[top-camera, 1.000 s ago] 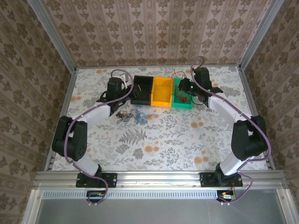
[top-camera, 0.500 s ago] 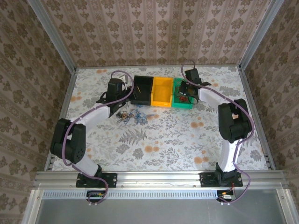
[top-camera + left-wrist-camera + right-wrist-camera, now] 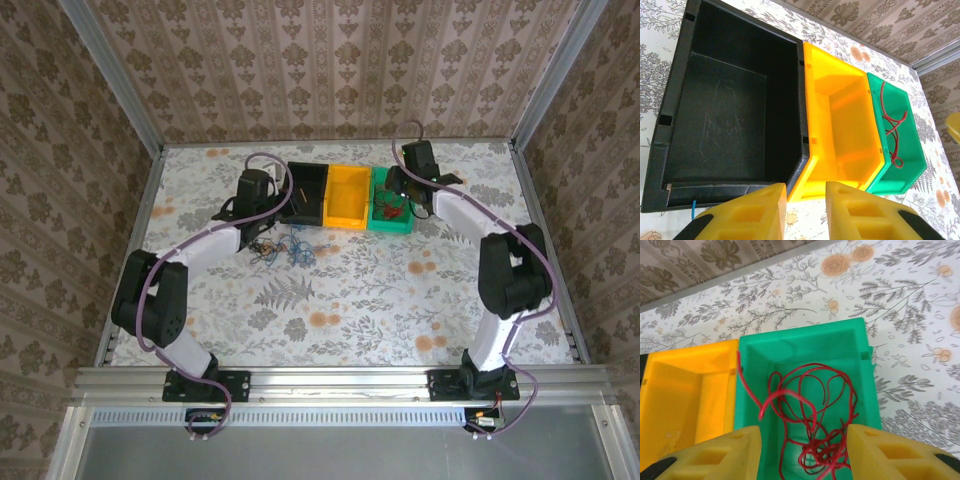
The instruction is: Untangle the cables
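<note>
Three bins ahead of me in a row, walls touching: black bin point(image 3: 725, 125) left, yellow bin point(image 3: 845, 130) middle, green bin point(image 3: 800, 337) right. They sit toward the far side of the floral table point(image 3: 330, 290). Patterned wallpaper point(image 3: 330, 70) behind, aluminium rail point(image 3: 340, 380) along the near edge.

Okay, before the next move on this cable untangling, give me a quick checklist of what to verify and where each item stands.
1. Red cable lying in green bin: ok.
2. Right gripper open above it, nothing pinched: ok.
3. Yellow bin empty: ok.
4. Blue and dark cables on table separated: not ok, tangled.
5. Left gripper free of cable: cannot tell; blue wire end beside its finger.
</note>
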Robot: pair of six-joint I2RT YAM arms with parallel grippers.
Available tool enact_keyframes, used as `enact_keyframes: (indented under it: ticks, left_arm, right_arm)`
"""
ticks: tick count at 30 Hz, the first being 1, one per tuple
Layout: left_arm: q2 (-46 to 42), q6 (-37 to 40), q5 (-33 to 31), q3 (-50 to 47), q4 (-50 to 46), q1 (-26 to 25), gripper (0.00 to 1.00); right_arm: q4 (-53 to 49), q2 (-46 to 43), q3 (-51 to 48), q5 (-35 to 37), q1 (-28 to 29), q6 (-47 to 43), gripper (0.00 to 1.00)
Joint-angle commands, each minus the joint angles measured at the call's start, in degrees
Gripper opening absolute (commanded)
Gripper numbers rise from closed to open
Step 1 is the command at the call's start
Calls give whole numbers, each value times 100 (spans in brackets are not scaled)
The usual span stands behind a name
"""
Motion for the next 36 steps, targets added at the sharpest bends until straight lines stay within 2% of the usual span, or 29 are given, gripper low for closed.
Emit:
enact_keyframes:
  ticks: [1,4,9,13,17,26,36]
  left_arm:
    - [76,172,-76,198,-67,-34,27]
    - [86,216,-77,161,-157,-37,27]
    - [60,359,-138,21,-483,-17,30]
    - [-32,435,-281,-178,-741,60,34]
    - [-215,394,-467,-467,-926,253,37]
    - [-171,638,-737,-695,-1479,473,40]
    - [-16,655,-780,-820,-1408,476,41]
  right_arm:
    - [171,-391,-348,8,61,-155,48]
    - [603,-743,-862,-450,333,-366,47]
    - [1043,-1022,-1466,-1145,1253,-976,47]
    - [757,-604,-1302,-1725,1986,-1580,47]
    - [43,145,-582,-2087,2445,-2177,49]
    - [-1170,1576,973,-1506,2461,-2696,51]
    - [-1273,1913,1000,-1750,2454,-2687,49]
